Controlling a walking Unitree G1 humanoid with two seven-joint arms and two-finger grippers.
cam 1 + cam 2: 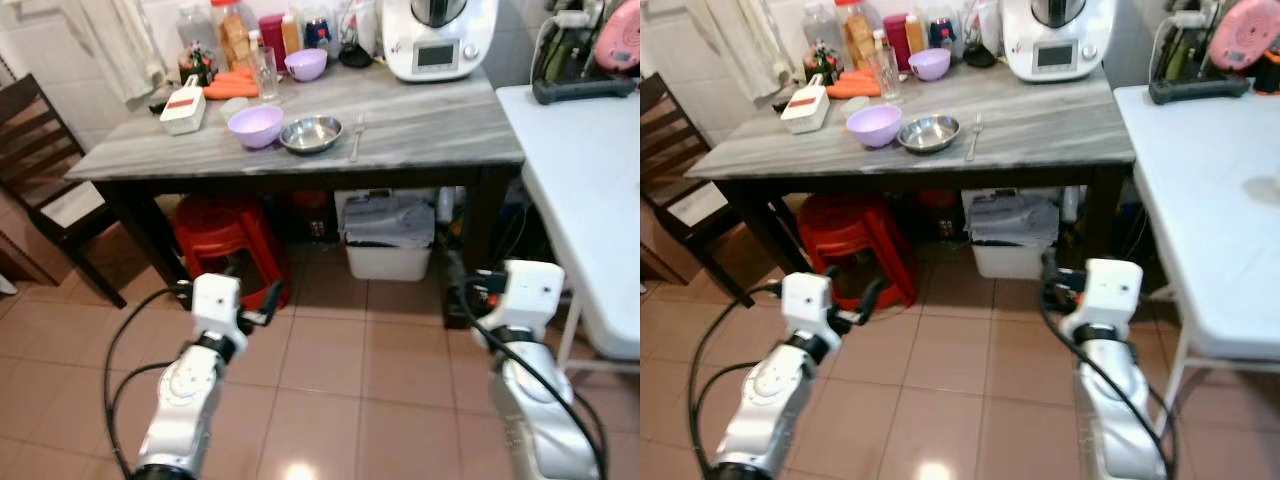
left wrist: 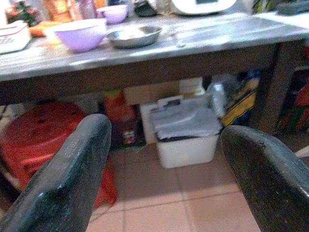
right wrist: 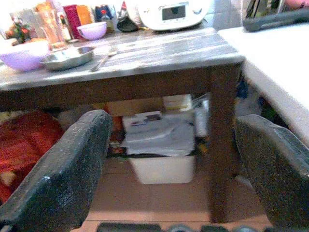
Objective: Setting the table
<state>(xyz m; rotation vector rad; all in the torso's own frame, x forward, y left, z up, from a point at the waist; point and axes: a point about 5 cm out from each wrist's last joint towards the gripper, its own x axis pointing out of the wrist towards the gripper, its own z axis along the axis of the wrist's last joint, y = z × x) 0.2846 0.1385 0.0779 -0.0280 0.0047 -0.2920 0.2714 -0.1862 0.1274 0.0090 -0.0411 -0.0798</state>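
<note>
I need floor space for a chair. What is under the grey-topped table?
Under the table sit a red stool and a white bin heaped with grey plastic. Items behind them are in shadow, hard to identify.

Two silver arms with white boxy wrists, looping black cables, and scuffed black-fingered left pincer (image 2: 164,174).

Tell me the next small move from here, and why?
Probably step closer to the grey table. Both arms are held a little above table height over the floor tiles, the left gripper and right gripper open and empty, short of the table's near edge. The large purple bowl, steel bowl and fork sit farther in, likely beyond reach from here.
</note>
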